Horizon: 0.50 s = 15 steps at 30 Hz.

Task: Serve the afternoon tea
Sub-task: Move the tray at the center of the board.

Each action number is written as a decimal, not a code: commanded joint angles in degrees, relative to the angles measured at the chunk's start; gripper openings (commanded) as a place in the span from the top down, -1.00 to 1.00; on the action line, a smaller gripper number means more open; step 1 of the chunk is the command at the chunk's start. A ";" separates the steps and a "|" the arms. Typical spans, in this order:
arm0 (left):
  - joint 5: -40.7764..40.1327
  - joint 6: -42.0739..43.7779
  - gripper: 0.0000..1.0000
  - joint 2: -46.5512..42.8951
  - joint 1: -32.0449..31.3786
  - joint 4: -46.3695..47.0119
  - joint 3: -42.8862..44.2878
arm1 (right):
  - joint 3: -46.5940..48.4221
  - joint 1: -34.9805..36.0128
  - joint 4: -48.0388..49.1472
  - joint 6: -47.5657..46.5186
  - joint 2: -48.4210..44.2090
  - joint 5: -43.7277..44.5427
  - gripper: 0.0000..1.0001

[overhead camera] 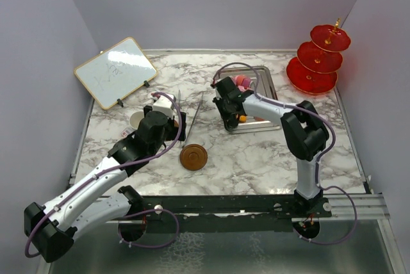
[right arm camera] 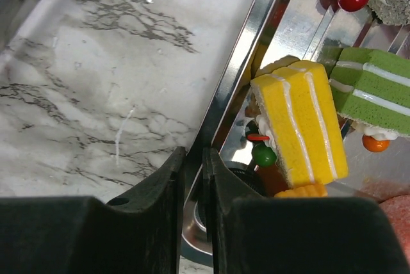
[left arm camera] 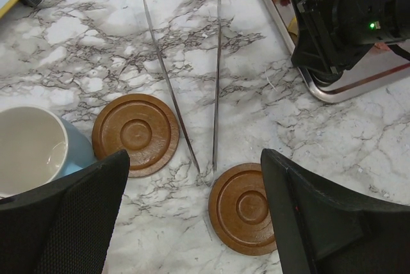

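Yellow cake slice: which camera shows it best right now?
Right wrist: the yellow cake slice sits close and sharp in the steel tray, layers visible. Left wrist shows only a yellow sliver beside the right arm; in top external that arm covers it.

Built alike: white shells on the long links of the left arm [overhead camera: 90, 191] and right arm [overhead camera: 266, 107], chunky matte black housings at every joint, a thin purple cable [overhead camera: 238, 64] looping loosely along each. Close up, broad black left fingers [left arm camera: 64, 223], mesh-textured at 7 o'clock, smooth at 5 o'clock; a tiny green light [left arm camera: 373, 25] on the right arm's black wrist block at 2 o'clock. Matte black right fingers [right arm camera: 154, 223], with a small round recess [right arm camera: 117, 201] at 7 o'clock.
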 commanded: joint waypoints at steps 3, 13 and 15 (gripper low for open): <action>-3.26 0.53 -0.72 -1.98 -0.18 -1.25 -0.38 | -2.94 5.40 -2.69 3.48 1.87 0.12 0.68; -5.71 0.62 -0.72 -3.87 -0.28 -2.24 -0.72 | -3.53 11.29 -3.42 5.98 -0.42 0.73 0.68; -6.03 0.66 -0.72 -4.12 -0.20 -2.46 -0.69 | -3.52 11.93 -3.61 6.02 -0.97 0.88 0.68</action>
